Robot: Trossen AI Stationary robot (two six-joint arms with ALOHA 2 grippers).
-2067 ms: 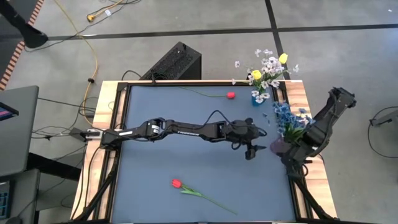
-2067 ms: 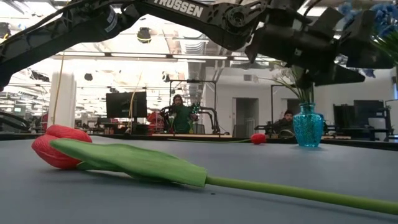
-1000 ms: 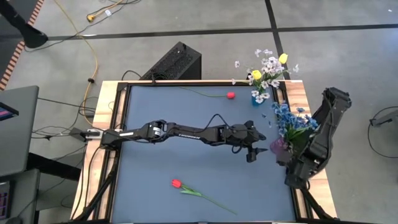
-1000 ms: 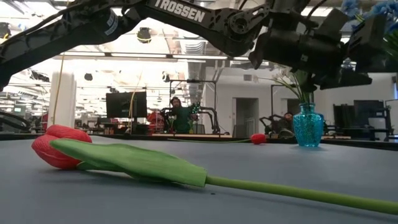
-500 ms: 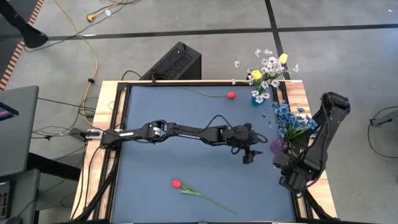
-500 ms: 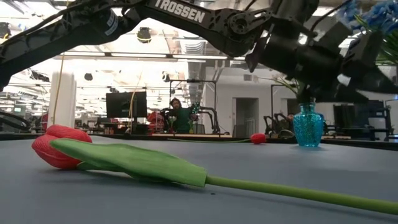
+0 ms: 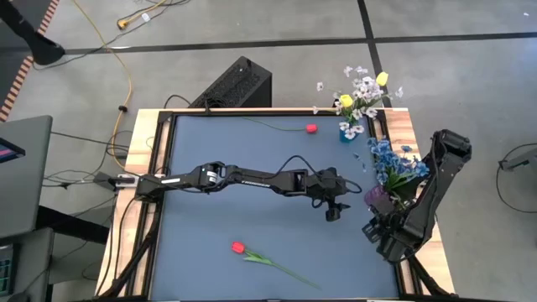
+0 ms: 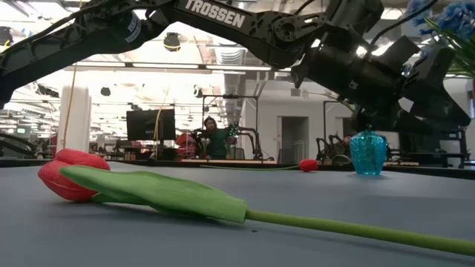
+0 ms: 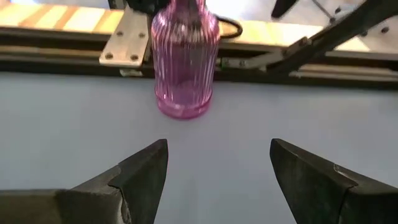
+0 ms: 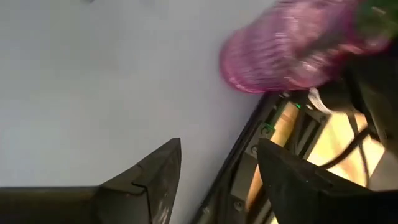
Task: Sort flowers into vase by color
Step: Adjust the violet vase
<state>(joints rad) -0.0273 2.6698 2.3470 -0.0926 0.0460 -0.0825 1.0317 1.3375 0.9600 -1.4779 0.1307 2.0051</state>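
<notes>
Table: blue-grey mat (image 7: 218,222) in a wooden frame, with offices and a seated person (image 8: 213,139) beyond it.
Pink vase (image 9: 185,57): upright at the mat's right edge, blue flowers (image 7: 392,161) standing in it.
My left gripper (image 7: 333,209): over the mat just beside the pink vase, facing it, fingers (image 9: 142,176) spread wide, nothing between them.
My right gripper (image 7: 379,236): low beside the pink vase, near the mat's right edge, fingers apart and empty.
Blue vase (image 8: 367,153): far corner beyond the pink vase, holding white and yellow flowers (image 7: 362,91).
Red tulips: one (image 8: 152,191) lying on the mat well apart from the pink vase, near the front; another (image 7: 311,129) beside the blue vase.
</notes>
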